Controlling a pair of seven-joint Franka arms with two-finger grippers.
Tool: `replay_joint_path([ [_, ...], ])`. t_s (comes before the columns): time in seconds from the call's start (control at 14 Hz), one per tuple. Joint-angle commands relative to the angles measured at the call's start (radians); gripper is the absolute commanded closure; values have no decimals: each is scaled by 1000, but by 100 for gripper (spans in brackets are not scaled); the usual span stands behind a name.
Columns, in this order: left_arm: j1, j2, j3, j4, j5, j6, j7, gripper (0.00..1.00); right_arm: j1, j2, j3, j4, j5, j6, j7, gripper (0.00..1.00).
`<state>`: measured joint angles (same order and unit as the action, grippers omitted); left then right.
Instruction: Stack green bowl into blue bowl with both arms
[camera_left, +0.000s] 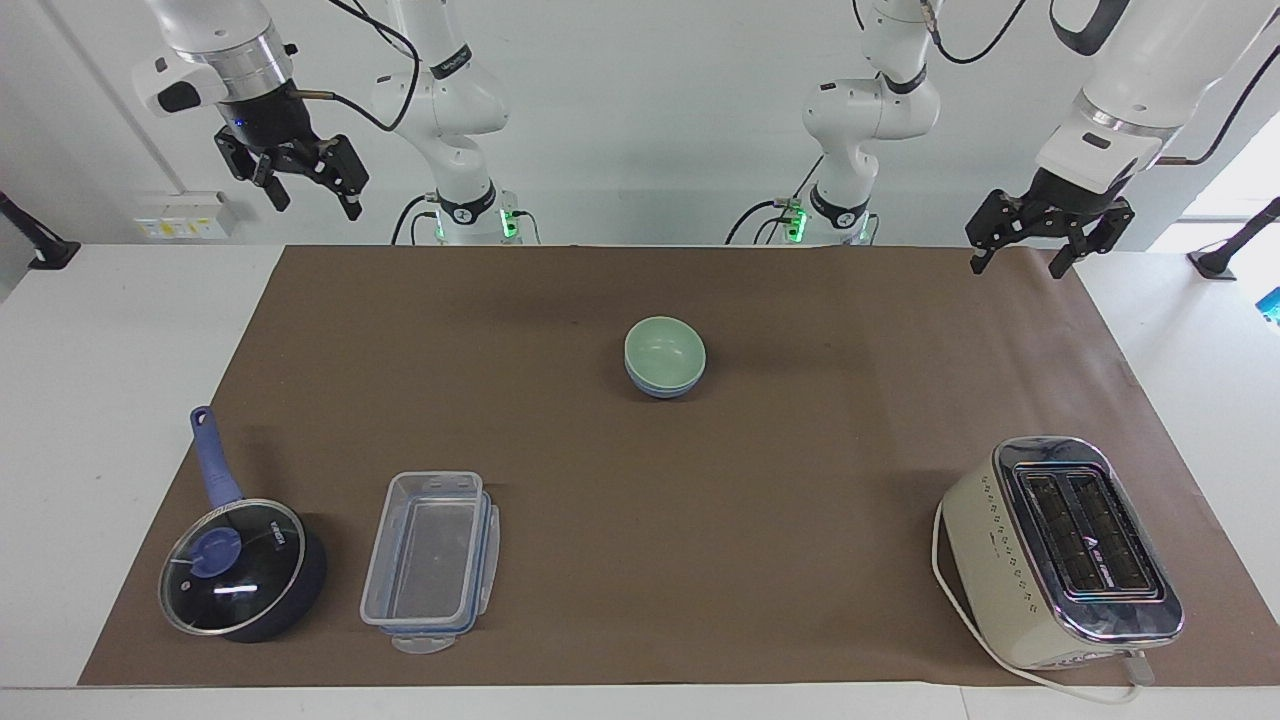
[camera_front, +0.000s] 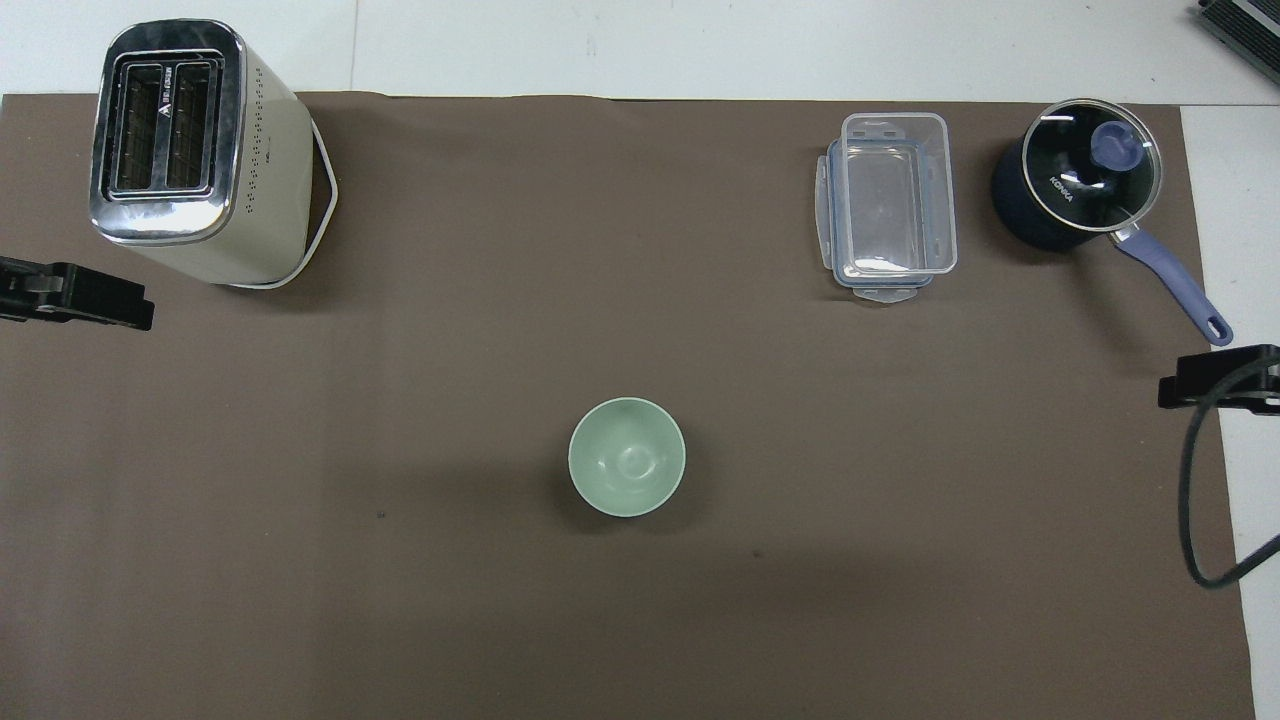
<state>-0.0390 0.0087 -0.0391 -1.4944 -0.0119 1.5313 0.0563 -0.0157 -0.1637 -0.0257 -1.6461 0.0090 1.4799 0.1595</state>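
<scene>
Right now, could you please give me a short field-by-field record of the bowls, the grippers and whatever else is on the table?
green bowl: nested in the blue bowl, mid-mat
left gripper: open, raised, holding nothing
right gripper: open, raised, holding nothing
toaster: left arm's end
saucepan: lidded, right arm's end
clear container: beside the saucepan
stacking: looks done

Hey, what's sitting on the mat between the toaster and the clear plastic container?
Nothing: the overhead view shows only bare brown mat between the toaster and the clear container. The stacked green bowl lies nearer the robots, off that line.
</scene>
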Motion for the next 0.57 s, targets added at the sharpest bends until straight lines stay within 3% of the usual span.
replay_joint_path([
  [0.0,10,-15,-8,3,20,-55,-1,0,0,-8,4,-3,-7,-6,3,0],
  [0.5,10,-16,-8,3,20,-57,-1,0,16,-10,6,-5,-35,-3,2,0],
])
